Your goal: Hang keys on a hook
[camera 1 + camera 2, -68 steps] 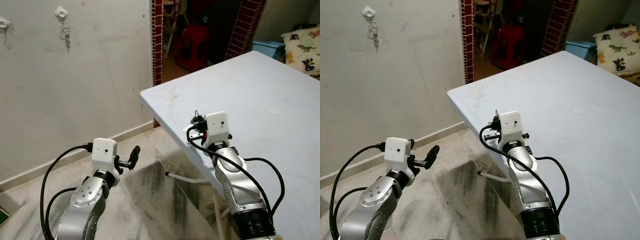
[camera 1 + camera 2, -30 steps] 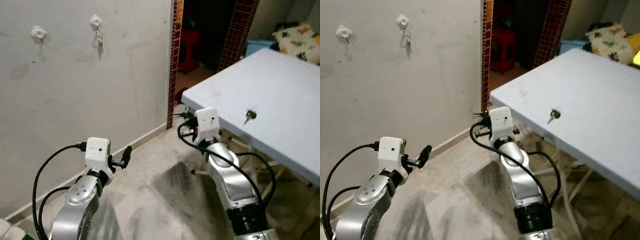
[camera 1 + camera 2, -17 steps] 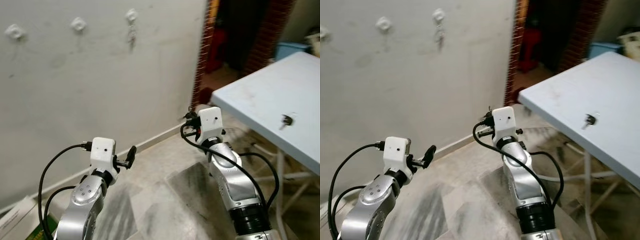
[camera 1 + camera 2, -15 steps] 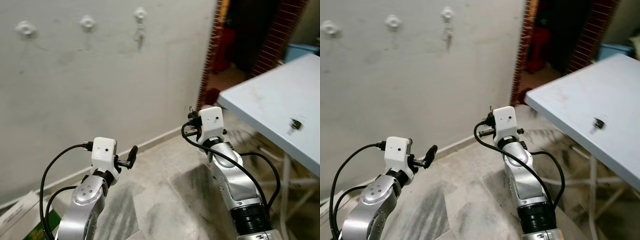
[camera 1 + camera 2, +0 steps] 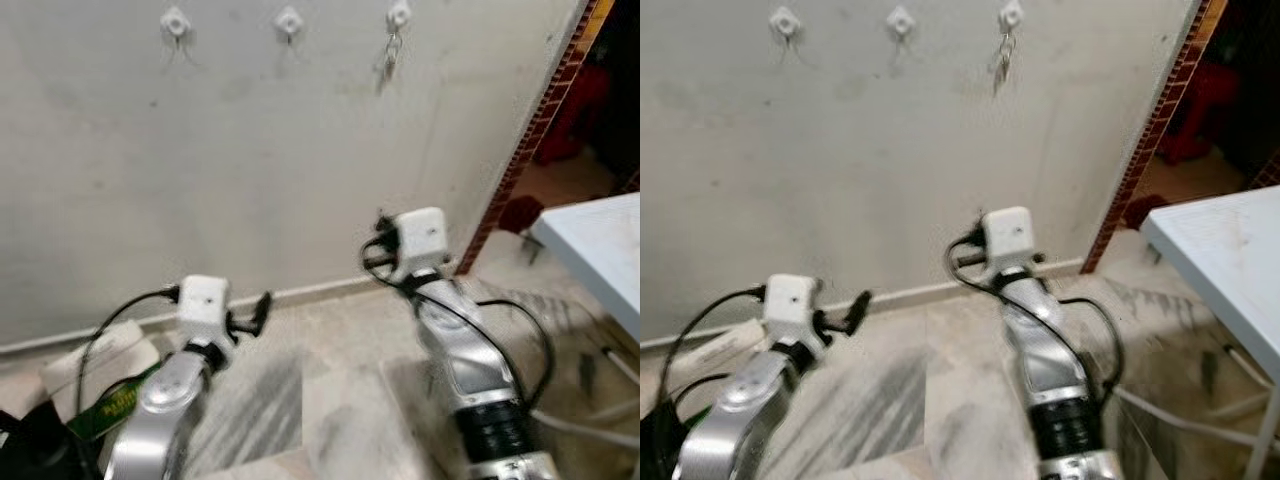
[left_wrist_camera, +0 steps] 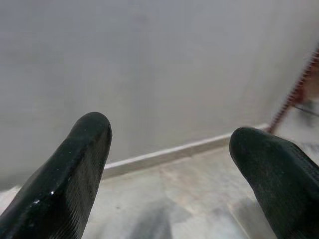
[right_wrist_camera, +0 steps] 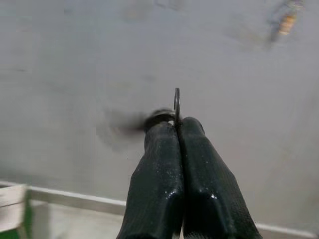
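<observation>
Keys (image 7: pixel 172 112) blur at the right gripper (image 7: pixel 178 124), fingers pinched on their ring; left gripper (image 6: pixel 169 144) spread wide, empty.

The green box (image 5: pixel 112 408) on the floor bears lettering too blurred to read.

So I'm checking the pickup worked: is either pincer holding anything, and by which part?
The right pincer is shut on a key ring, gripped at its lower edge. The left pincer is open and holds nothing.
</observation>
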You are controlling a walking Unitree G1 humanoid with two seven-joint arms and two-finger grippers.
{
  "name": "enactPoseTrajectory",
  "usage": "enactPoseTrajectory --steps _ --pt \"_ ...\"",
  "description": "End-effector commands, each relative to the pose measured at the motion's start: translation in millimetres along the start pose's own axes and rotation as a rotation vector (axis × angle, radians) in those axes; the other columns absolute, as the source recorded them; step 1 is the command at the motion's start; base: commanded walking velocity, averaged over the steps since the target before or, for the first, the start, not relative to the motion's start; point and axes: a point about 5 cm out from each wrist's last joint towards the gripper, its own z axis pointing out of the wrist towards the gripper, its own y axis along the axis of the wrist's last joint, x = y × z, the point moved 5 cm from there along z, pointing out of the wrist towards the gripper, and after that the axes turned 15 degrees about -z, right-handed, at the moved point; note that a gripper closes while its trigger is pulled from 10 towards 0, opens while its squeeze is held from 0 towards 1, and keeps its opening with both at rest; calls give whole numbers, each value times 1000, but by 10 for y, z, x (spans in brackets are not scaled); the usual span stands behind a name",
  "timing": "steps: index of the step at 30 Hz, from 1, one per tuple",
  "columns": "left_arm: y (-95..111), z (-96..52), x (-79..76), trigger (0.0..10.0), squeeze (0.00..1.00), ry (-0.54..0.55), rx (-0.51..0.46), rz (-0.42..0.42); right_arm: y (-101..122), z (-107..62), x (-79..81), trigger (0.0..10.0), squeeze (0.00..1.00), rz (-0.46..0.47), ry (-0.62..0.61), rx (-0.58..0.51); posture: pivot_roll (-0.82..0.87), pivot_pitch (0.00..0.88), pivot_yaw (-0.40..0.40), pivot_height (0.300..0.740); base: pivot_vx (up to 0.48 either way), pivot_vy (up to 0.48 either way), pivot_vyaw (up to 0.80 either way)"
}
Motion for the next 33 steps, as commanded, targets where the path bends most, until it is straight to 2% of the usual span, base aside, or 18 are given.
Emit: enactPoseTrajectory --steps 1,19,33 --pt "-5 0 -52 10000 0 -16 2 -6 24 0 -71 10000 0 -6 -15 -11 125 0 3 740 0 0 0" --pt "11 1 -53 10000 0 -11 -14 -38 46 -2 -48 10000 0 -21 3 -26 118 0 -1 740 0 0 0" --pt "14 0 -47 10000 0 -13 -14 -43 40 -3 -21 10000 0 -26 16 -25 117 0 0 740 298 0 0"
